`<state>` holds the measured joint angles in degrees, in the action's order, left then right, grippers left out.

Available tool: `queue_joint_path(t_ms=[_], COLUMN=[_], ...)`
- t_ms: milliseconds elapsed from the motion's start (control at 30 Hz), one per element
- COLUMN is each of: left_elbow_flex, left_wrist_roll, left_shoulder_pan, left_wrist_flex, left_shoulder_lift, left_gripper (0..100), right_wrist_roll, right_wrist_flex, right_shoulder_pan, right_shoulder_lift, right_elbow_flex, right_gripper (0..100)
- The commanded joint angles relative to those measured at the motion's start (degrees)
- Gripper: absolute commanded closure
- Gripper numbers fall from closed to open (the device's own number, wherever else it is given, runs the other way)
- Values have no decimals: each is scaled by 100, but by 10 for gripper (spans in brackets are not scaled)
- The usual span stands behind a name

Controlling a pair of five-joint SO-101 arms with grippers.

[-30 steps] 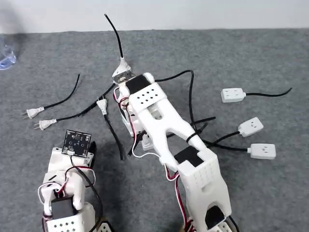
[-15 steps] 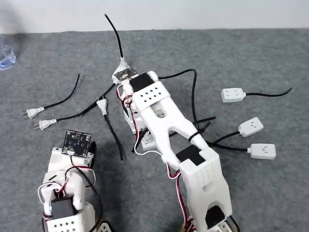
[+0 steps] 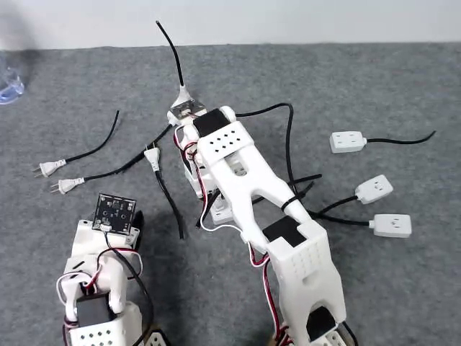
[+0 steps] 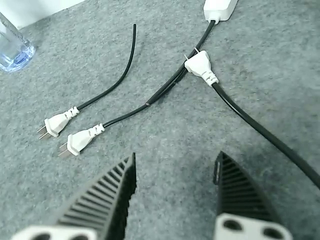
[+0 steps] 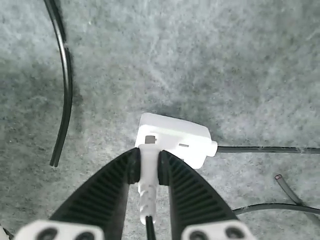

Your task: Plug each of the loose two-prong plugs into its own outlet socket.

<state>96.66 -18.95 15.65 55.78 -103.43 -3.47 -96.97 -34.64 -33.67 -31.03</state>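
Right wrist view: right hand (image 5: 148, 161) was clenched on a white held plug (image 5: 148, 195), one black finger on either side. The plug's nose touched a white outlet socket (image 5: 176, 141) lying on the grey tabletop (image 5: 240, 60). Whether the prongs were seated could not be told.

Left wrist view: left hand (image 4: 175, 160) was released, jaws apart, grasping nothing, above the tabletop. Beyond it lay the first loose plug (image 4: 56, 123) and second loose plug (image 4: 80, 141), just beside each other, prongs pointing the same way. The third loose plug (image 4: 201, 65) lay well apart from them, against a black cable (image 4: 260, 132).

High view: far socket (image 3: 347, 140), middle socket (image 3: 374, 189) and near socket (image 3: 391, 225) lay across the right arm (image 3: 238, 173) from the three loose plugs.
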Motion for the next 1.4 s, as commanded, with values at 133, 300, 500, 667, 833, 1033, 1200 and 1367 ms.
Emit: queue_joint_path(t_ms=[133,300,500,667,833,1033,1200,1367], left_elbow_flex=[-31,-31,-31,-31,-31,-31,-31,-31], left_wrist_roll=[-62,-62,-62,-62,-62,-62,-62,-62], left_shoulder_pan=[-9,-9,-9,-9,-9,-9,-9,-9], left_wrist_flex=[18,18,18,18,18,18,18,9], left_shoulder_lift=[-97,-97,-97,-97,-97,-97,-97,-97], left_gripper=[765,765,765,765,765,765,765,765], right_wrist_roll=[35,44,62,62,62,185,466,501], right_wrist_flex=[171,303,391,391,400,505,110,-382], right_shoulder_pan=[92,154,224,224,224,242,251,242], right_shoulder_lift=[57,66,-40,-470,-664,-629,-629,-620], right_elbow_flex=[255,308,316,316,308,299,-141,-870], right_gripper=[991,991,991,991,991,991,922,747])
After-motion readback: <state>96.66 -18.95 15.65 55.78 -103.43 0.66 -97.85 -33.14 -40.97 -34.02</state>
